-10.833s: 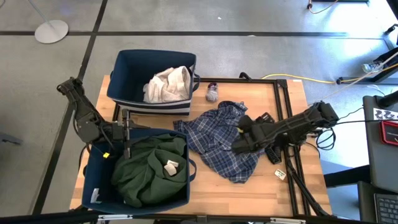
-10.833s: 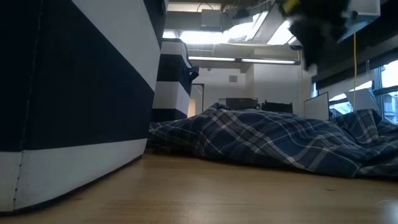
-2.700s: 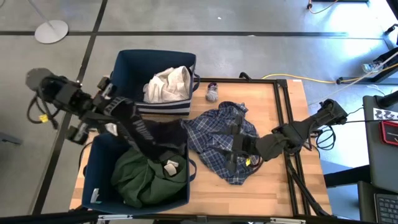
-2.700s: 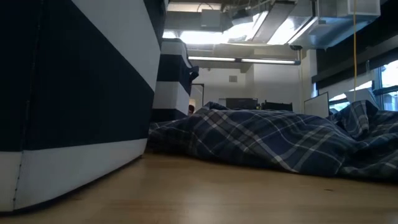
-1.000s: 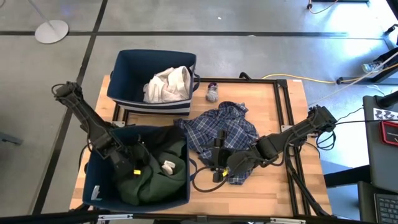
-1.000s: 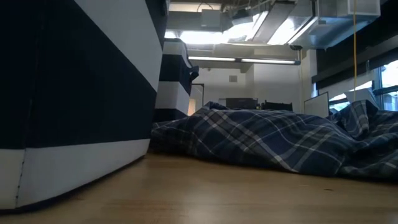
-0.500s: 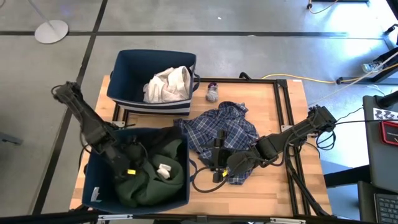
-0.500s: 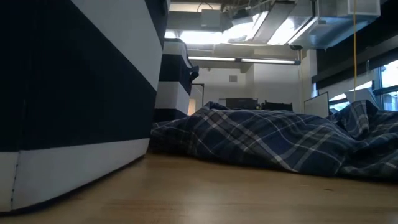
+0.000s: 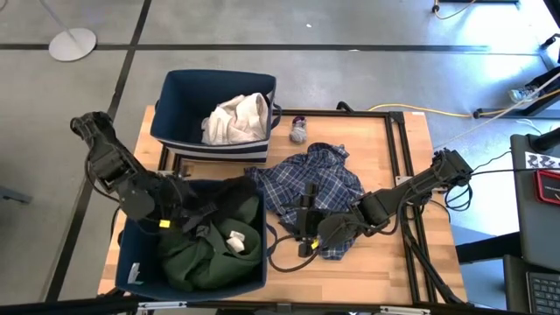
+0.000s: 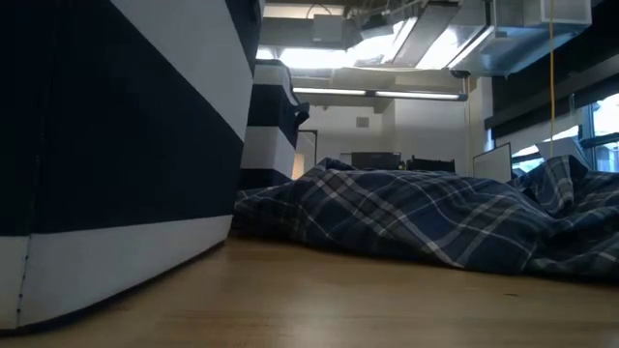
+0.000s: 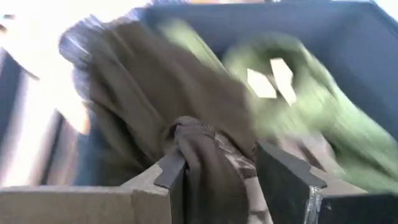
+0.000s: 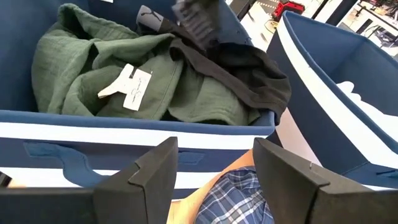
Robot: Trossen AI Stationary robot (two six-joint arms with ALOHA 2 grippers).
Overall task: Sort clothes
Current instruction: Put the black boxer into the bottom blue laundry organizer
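Nothing on the white tag [image 12: 132,85] could be read. Inside the near navy bin [image 9: 140,262] lay the dark green garment [image 9: 206,254], a dark grey one [image 9: 229,194] draped over it. The left gripper [image 9: 186,219] hung there, fingers parted, grey cloth between them. Beside the bin, the right gripper [image 9: 304,229] stood spread over the blue plaid shirt [image 9: 302,179].

Two bins [image 9: 179,96] stand at the table's [image 9: 385,262] left side, clothes inside both; the shirt [image 9: 311,184] lies right of them, the sock [image 9: 298,131] behind it
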